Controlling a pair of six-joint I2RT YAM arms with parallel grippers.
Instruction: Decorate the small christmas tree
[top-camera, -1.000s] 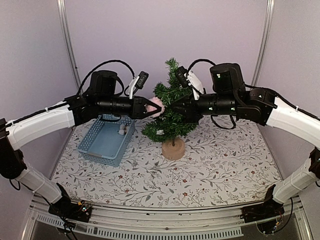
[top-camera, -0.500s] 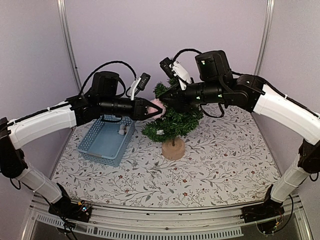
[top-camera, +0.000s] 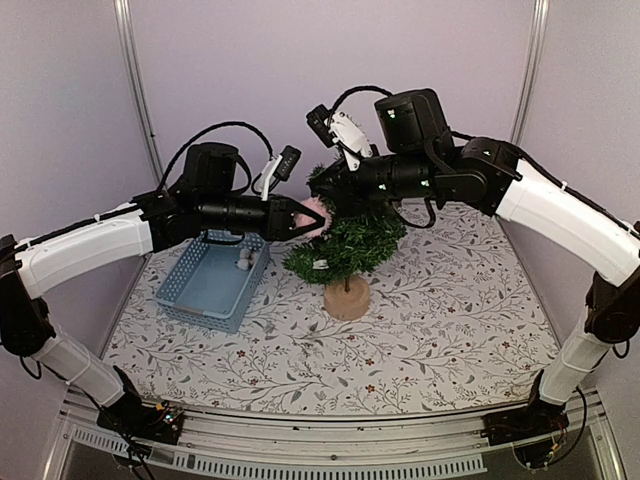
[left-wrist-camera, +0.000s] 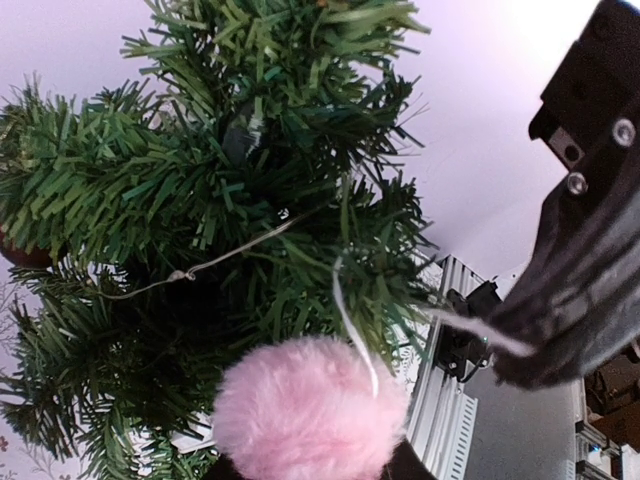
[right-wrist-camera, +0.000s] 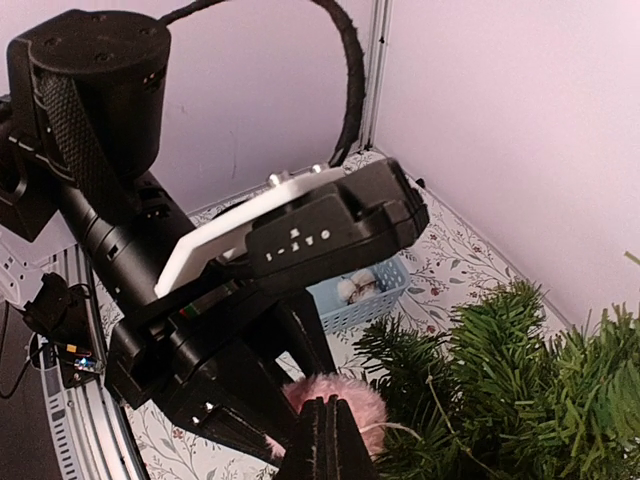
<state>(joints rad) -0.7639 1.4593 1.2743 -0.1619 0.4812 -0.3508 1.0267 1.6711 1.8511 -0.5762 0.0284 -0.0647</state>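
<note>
Small christmas tree (top-camera: 345, 240) upright on its round wooden base (top-camera: 346, 298), on the bench (top-camera: 450, 330), centre and toward the far edge, just right of a blue basket (top-camera: 178, 268). Left jaws, level from the left side, pinch a pink pom-pom (top-camera: 316, 212) held against the tree's upper left branches. Right jaws pressed together, tips just above the pom-pom at the foliage. A white thread (left-wrist-camera: 470, 328) leads to those tips; nipped or merely touching, cannot tell. Small pale items lie in the basket.

small christmas tree (top-camera: 347, 243) upright, dark green, bristly
</note>
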